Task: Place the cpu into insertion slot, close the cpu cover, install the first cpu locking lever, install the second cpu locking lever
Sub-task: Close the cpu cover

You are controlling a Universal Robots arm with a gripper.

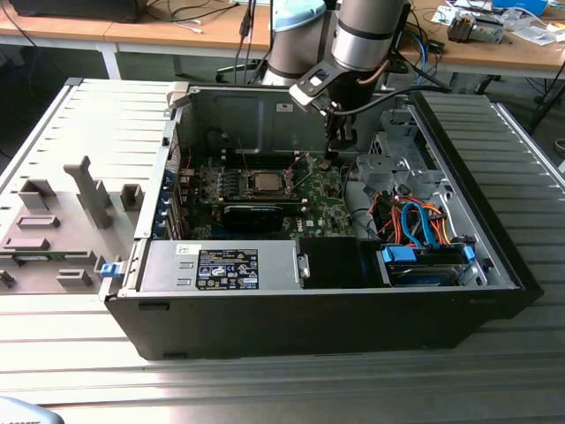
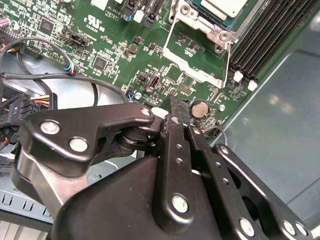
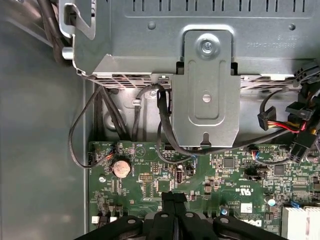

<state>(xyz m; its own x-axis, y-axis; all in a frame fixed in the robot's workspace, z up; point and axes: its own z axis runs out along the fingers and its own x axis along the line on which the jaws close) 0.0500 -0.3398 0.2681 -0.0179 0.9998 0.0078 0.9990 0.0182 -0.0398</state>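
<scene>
Inside an open black and grey metal computer case [image 1: 309,318], which sits on a ridged metal surface [image 1: 265,389], the robot arm's black gripper [image 1: 331,161] reaches down over the green motherboard [image 2: 115,45]. In both wrist views the jaws are pressed together, with nothing visible between them. Their tips hover just above the board, close to a round silver coin-cell battery [image 3: 120,168].

The small square cpu with a silvery-grey metal top [image 1: 265,183] is well apart from the jaws, towards the exterior view's left of them. In the second wrist view it lies beyond the jaw tips, and it appears to be seated in the square insertion slot with a silvery metal rim [image 2: 205,22].

Between the jaws and that slot is the thin silvery cpu cover, a square frame with a window [image 2: 191,67]. It looks swung open rather than folded down, because bare board shows through its window.

Judging from this, the first step seems done. The cover is not yet closed, and neither locking lever appears fastened. The levers are too thin to make out with confidence. Long black memory slots [image 2: 265,30] run beside the socket, farther from the jaws.
</scene>
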